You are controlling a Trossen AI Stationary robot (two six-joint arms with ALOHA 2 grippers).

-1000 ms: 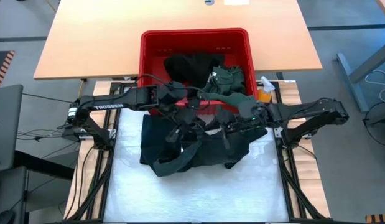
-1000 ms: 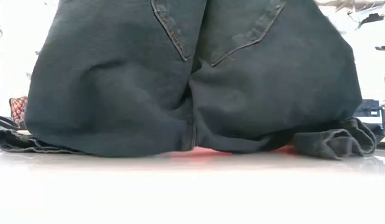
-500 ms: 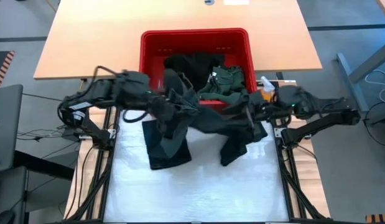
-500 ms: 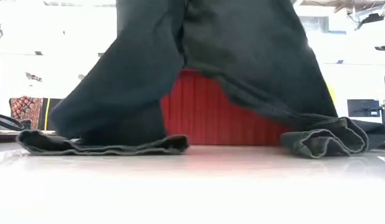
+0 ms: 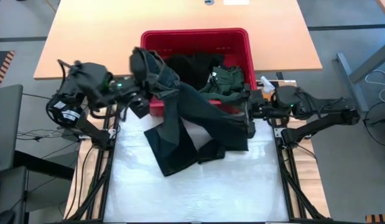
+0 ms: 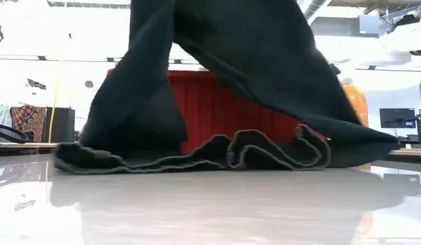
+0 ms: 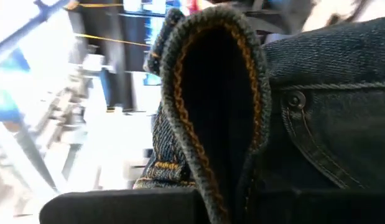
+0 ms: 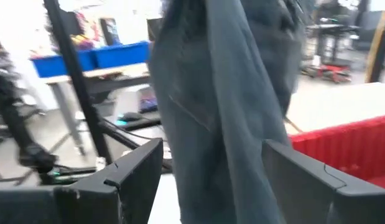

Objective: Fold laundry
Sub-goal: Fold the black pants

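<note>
Status: early stage. No folded garment is seen anywhere in the views.

1. One item of laundry, a pair of dark jeans (image 5: 192, 127), has been taken out of the red basket (image 5: 152, 43) and is being held up over the white work mat (image 5: 198, 193). Taking the mat centre as the dial centre in the high view, the raised waistband is at about 11 o'clock, the fabric slopes down toward 2 o'clock, and the lower legs lie crumpled on the mat near 12 o'clock. In the low view the hems (image 6: 196, 153) rest on the surface in loose waves, in front of the basket.

2. The left gripper (image 5: 137, 99) is at about 10 o'clock, above the basket's near-left corner. Its fingers are clamped tight on the jeans waistband; in the left wrist view the denim edge with orange stitching (image 7: 208, 106) and a rivet (image 7: 296, 99) fill the picture.

3. The right gripper (image 5: 249, 112) is at about 2 o'clock, beside the basket's near-right corner. Its fingers (image 8: 307, 177) are spread wide, with the denim hanging between them and nothing gripped.

4. Remaining garments, a black one (image 5: 192, 65) and a green shirt (image 5: 228, 79), are still in the basket at 12 o'clock. An orange spray bottle (image 5: 265, 93) stands just beside the basket.

5. Work judged outstanding: the jeans must be spread flat and folded, then each remaining garment must be drawn out and folded.
</note>
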